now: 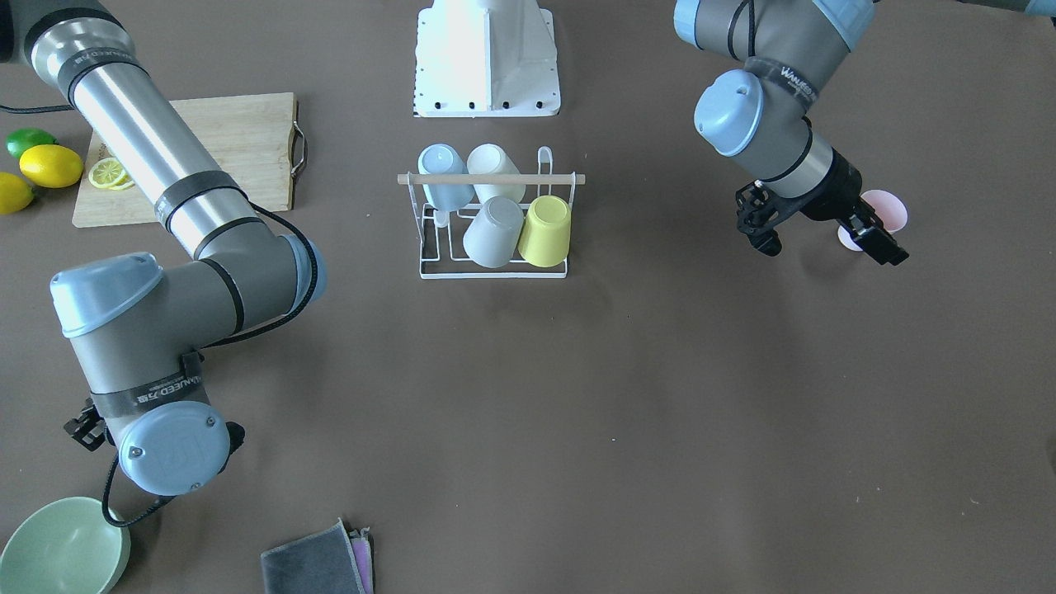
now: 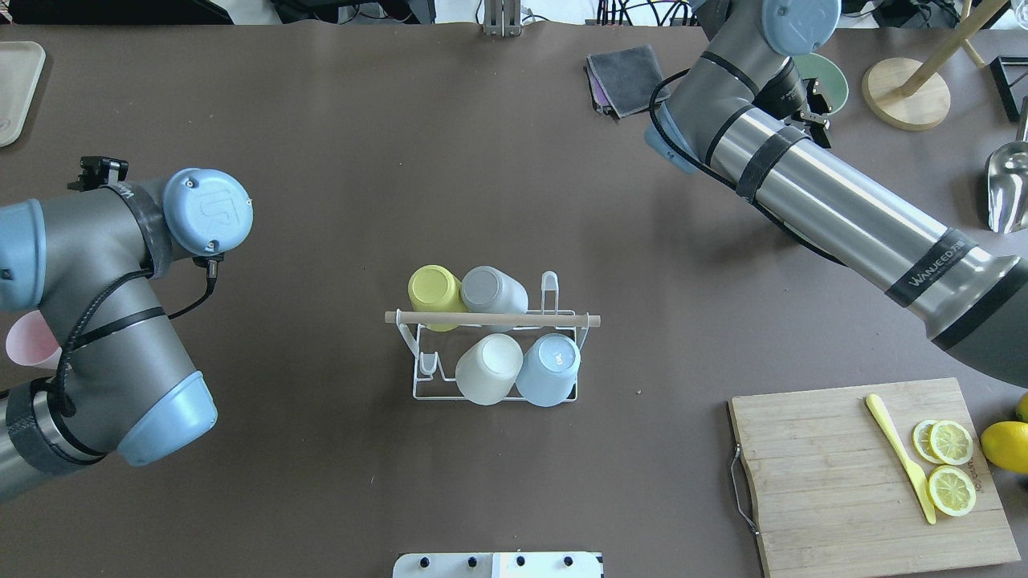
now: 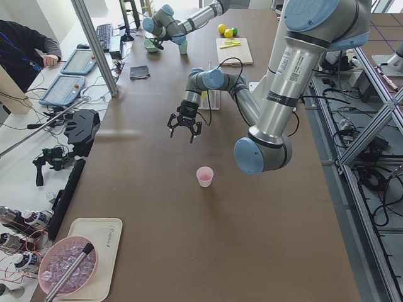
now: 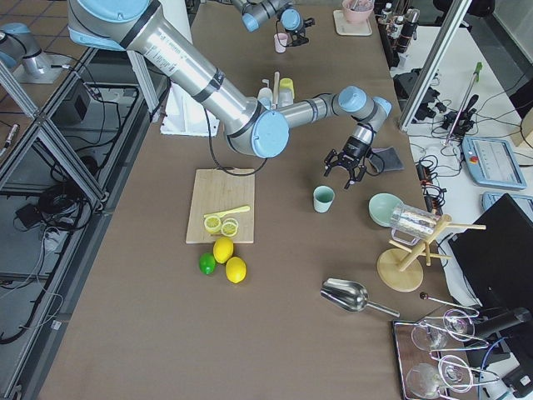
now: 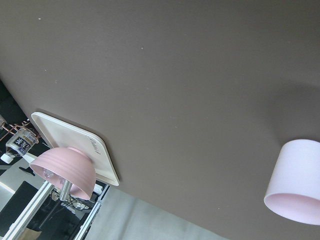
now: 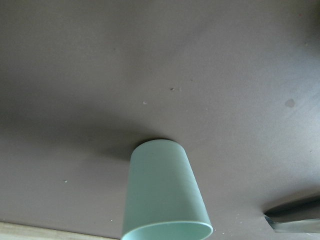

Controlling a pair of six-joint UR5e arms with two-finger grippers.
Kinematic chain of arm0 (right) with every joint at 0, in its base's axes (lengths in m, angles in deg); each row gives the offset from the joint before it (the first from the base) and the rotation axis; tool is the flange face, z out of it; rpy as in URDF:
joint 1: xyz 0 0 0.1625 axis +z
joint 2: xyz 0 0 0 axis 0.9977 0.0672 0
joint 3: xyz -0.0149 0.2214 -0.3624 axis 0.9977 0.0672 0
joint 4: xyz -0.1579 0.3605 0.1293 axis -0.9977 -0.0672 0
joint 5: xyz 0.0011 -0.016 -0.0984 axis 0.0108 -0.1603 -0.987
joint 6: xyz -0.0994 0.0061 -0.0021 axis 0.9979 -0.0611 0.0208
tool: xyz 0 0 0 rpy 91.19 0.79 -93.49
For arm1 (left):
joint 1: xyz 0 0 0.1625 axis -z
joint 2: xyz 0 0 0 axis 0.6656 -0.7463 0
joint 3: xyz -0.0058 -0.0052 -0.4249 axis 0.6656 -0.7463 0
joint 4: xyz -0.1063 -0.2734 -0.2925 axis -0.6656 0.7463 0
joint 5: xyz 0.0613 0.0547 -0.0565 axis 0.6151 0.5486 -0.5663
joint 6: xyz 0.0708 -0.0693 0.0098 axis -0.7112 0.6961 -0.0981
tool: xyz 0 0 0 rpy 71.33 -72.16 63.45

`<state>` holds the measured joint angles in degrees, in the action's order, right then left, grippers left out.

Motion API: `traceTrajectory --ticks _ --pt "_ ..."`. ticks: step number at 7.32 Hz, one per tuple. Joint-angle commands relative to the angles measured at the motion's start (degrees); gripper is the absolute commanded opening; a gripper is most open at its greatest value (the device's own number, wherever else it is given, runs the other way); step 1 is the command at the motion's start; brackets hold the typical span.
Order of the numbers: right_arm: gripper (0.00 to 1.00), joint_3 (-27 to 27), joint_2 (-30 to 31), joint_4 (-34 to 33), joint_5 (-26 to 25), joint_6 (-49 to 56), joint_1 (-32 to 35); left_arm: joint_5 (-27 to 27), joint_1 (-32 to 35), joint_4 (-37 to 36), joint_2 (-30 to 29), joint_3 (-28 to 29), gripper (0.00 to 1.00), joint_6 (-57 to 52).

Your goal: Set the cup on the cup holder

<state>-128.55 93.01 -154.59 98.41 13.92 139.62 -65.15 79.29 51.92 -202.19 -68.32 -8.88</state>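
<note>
Pink cup: likely your target. Stands upright, mouth up, long axis vertical.
Left pincer hangs above it, close. Cup sits below and off to one side, low in corner of wrist view, so not lined up yet.
Jaw spread: fully open.
Outward: cup holder well apart, toward table centre. Four cups on it, spare prong free.
Right pincer far across table, near mint cup; spread likewise fully open.
For pink cup, left arm is much nearer; use it.

White cup holder bears blue cup, white cup, grey cup, yellow cup.
</note>
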Motion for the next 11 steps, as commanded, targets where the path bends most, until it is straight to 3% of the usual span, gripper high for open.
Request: traceTrajectory --ticks 1,4,6,11 --pt "0.99 1.8 0.0 0.2 -3.0 1.8 -2.2 0.7 -1.3 -0.3 0.8 3.0 0.98 -12.1" --pt "0.99 4.1 -0.1 1.8 -3.9 2.1 -2.6 0.1 -4.9 0.8 4.2 2.7 0.98 -11.6" --pt "0.99 6.4 -0.1 3.6 -4.4 2.6 -3.5 -5.1 -5.0 0.5 3.6 2.9 0.98 -5.9" --pt "0.99 8.8 0.0 4.6 -8.1 7.1 -4.1 -8.9 -6.3 1.2 5.6 4.1 0.97 3.0"
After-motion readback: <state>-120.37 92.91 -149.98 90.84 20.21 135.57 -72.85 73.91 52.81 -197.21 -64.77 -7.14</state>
